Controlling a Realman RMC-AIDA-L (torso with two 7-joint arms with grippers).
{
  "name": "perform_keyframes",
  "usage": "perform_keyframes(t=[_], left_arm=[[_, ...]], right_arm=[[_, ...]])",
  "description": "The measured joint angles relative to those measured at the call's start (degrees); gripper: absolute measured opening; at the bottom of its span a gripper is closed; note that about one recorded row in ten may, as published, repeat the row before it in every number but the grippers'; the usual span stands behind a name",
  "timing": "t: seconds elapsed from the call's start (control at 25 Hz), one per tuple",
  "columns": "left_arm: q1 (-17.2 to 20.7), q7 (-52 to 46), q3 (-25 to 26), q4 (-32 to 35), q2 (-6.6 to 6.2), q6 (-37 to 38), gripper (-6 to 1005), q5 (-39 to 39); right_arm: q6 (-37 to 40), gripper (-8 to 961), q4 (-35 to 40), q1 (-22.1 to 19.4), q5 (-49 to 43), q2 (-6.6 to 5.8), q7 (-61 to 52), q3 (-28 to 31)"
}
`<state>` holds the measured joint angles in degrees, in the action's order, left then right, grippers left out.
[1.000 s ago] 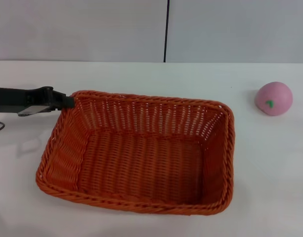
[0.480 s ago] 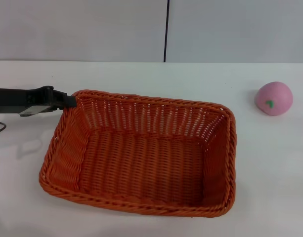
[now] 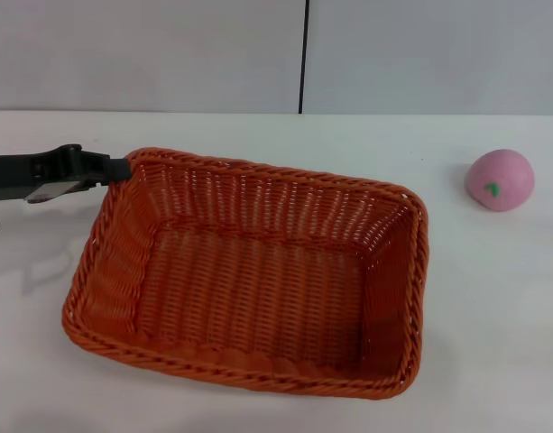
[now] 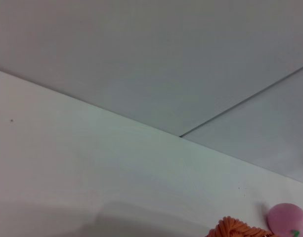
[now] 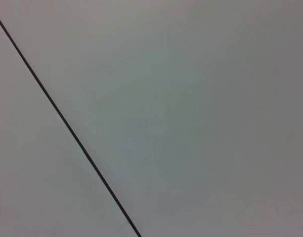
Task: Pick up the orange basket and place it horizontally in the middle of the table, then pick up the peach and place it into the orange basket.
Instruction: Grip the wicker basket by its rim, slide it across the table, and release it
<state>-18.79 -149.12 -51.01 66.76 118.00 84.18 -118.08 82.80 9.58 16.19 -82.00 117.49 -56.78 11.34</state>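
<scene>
White worktop (image 3: 258, 131), grey wall behind. Left gripper (image 3: 121, 171) clamped on orange basket (image 3: 249, 271) rim at 10 o'clock corner, basket mid-worktop, not released. Peach (image 3: 500, 179) at 2 o'clock, untouched.

Orange basket (image 3: 258, 280) mid-table (image 3: 493, 298), skewed; pink peach (image 3: 500, 179) far right.

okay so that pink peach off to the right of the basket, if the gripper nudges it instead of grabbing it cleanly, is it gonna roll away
Probably. The peach is round and smooth, sitting alone on the bare table with nothing beside it to stop it. Its underside looks slightly flattened, which may slow it. The orange basket stands well apart to its left, so it would hardly catch it.
</scene>
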Motion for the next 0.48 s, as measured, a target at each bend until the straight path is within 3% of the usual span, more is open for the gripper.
perform_keyframes(t=[0.24, 0.48], left_arm=[[0.7, 1.1, 1.4, -0.4, -0.06, 1.7, 161, 0.5], [1.1, 1.7, 3.6, -0.4, -0.06, 3.9, 259, 1.0]], right_arm=[[0.5, 684, 0.1, -0.1, 0.0, 0.02, -0.6, 0.0], [0.7, 685, 0.1, -0.1, 0.0, 0.02, -1.0, 0.0]])
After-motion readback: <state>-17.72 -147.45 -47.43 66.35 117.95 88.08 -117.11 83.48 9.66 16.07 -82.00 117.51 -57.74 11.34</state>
